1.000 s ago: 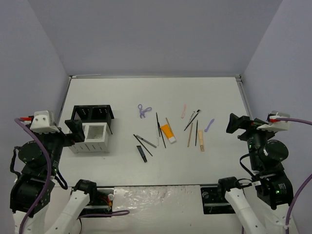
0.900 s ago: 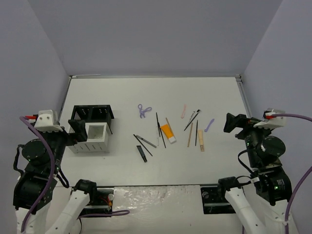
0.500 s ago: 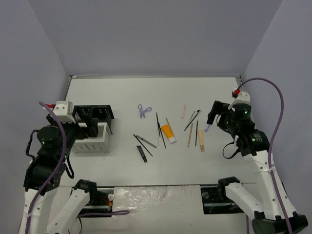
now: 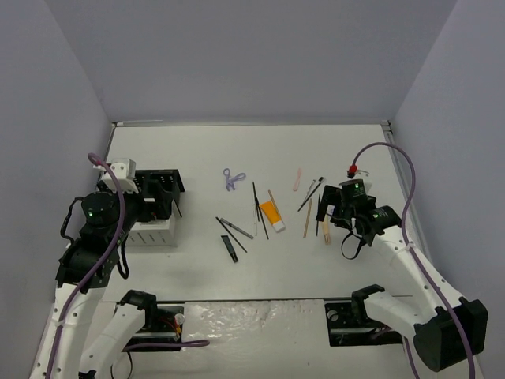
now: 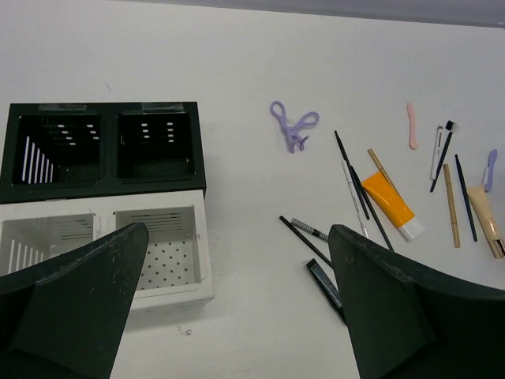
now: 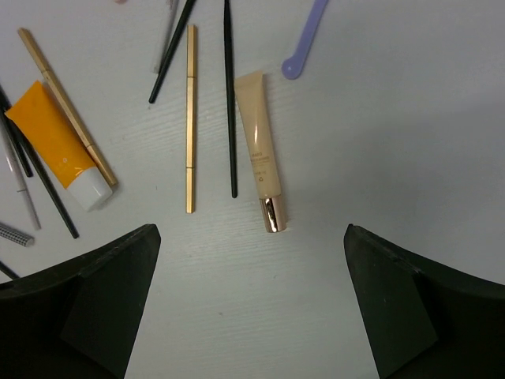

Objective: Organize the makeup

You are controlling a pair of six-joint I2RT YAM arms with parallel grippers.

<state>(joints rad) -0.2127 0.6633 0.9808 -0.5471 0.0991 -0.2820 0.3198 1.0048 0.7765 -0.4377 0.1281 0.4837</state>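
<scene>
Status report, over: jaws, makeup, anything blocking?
Both jaws open, empty. Left over the organizer, right over the tan tube. Makeup lying loose, none seen in slots. Nothing blocking.

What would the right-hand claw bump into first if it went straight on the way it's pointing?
Probably the tan tube with the gold cap. The open right gripper points down at the table, and the tube's capped end lies between its fingers. Depth is hard to judge.
</scene>
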